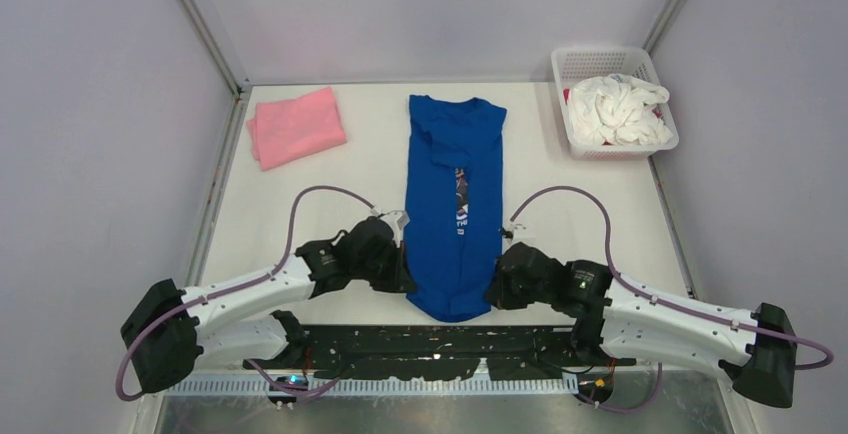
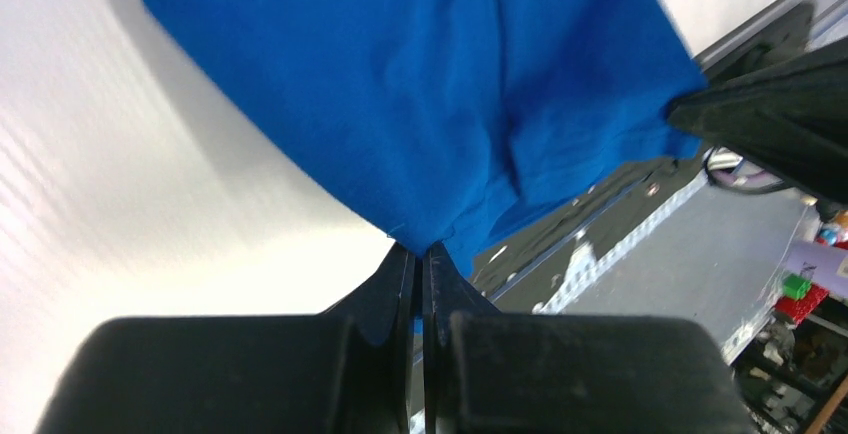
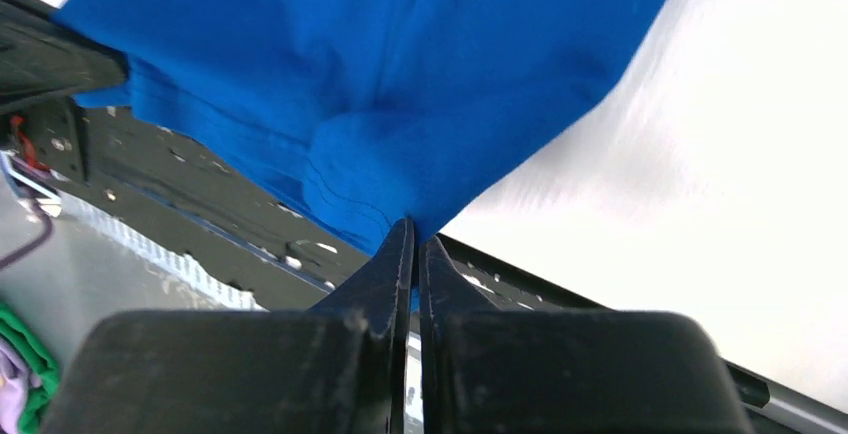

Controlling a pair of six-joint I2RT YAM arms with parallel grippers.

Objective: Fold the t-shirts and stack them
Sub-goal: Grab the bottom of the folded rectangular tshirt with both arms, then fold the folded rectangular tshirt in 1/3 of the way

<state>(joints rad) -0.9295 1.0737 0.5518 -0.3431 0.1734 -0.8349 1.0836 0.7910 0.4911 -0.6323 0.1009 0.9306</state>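
The royal blue t-shirt [image 1: 455, 204] lies lengthwise in the middle of the table, its sides folded in so a strip of the print shows down its centre. My left gripper [image 1: 405, 284] is shut on the shirt's near left bottom corner [image 2: 425, 239]. My right gripper [image 1: 495, 292] is shut on the near right bottom corner [image 3: 405, 216]. Both corners are lifted slightly off the table at the near edge. The light pink t-shirt [image 1: 296, 126] lies folded at the far left.
A white mesh basket [image 1: 612, 59] with white cloth in it stands at the far right corner. The black mounting plate [image 1: 440, 349] runs along the near edge under the shirt's hem. Grey walls close in the table on three sides.
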